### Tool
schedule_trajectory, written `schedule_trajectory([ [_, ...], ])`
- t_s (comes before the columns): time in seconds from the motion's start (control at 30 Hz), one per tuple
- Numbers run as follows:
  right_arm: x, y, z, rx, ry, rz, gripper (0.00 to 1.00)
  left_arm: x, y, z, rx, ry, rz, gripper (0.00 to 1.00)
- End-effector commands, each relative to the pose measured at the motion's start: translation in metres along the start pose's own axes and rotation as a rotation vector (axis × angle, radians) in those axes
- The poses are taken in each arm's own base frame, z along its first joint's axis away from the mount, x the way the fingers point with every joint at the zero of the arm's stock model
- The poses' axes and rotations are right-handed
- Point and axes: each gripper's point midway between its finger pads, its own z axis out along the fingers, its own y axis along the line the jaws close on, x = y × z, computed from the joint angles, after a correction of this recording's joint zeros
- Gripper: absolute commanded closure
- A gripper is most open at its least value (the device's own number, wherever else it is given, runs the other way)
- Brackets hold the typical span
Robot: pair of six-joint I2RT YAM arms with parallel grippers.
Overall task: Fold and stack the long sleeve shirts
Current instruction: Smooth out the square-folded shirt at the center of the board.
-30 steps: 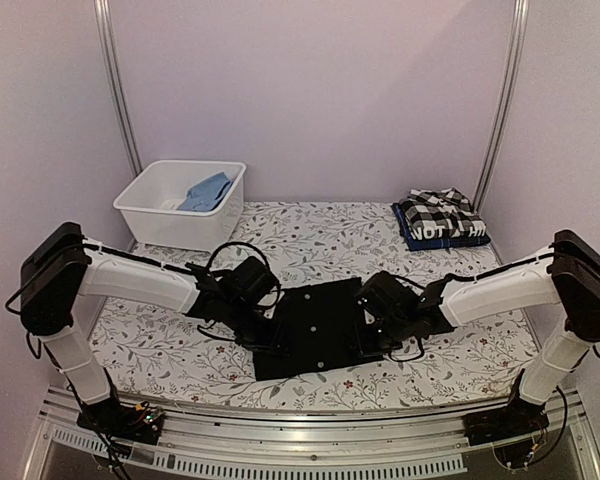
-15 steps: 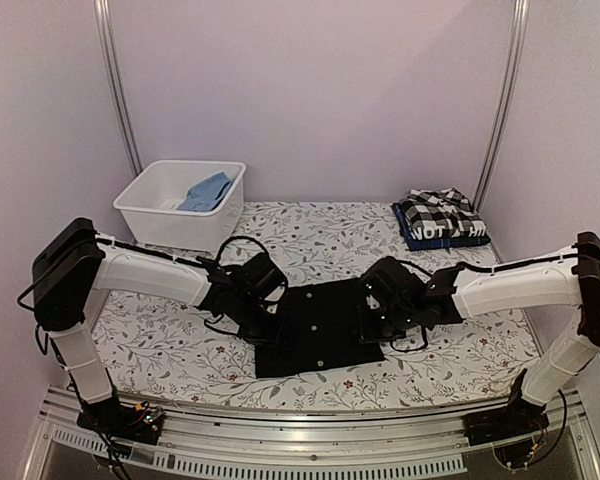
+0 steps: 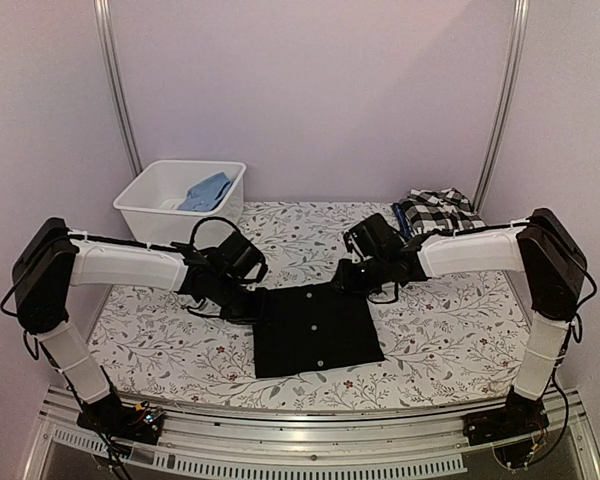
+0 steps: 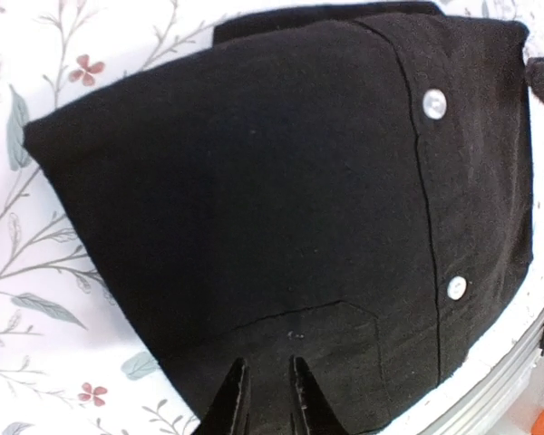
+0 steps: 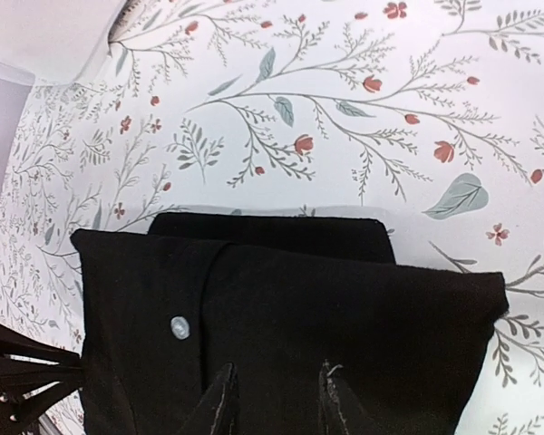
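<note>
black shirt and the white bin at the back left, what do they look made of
The black shirt looks like soft matte cloth: it lies flat with folded edges and no shine; the fibre cannot be told. Its small buttons look like glossy white plastic. The bin looks like rigid, smooth white plastic, with thin straight walls and a lipped rim.
</note>
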Motion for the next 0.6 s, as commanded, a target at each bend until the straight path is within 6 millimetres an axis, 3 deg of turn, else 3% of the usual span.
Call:
schedule_trajectory([
  [0.0, -0.012, -0.016, 0.027, -0.032, 0.02, 0.008, 0.72, -0.006, 0.014, -0.007, -0.02, -0.02, -0.015, 0.85],
  [0.17, -0.017, -0.065, 0.048, 0.007, 0.043, 0.115, 0.73, -0.015, 0.018, -0.009, -0.015, -0.038, -0.027, 0.85],
  [0.27, -0.008, -0.078, 0.058, 0.03, 0.076, 0.136, 0.73, -0.036, 0.013, -0.011, 0.007, -0.086, -0.037, 0.85],
  [0.47, 0.009, -0.089, 0.062, 0.052, 0.119, 0.173, 0.74, -0.081, 0.001, -0.008, 0.037, -0.173, -0.051, 0.85],
  [0.57, 0.005, -0.088, 0.056, 0.053, 0.107, 0.174, 0.74, -0.098, -0.007, 0.002, 0.077, -0.189, -0.06, 0.85],
])
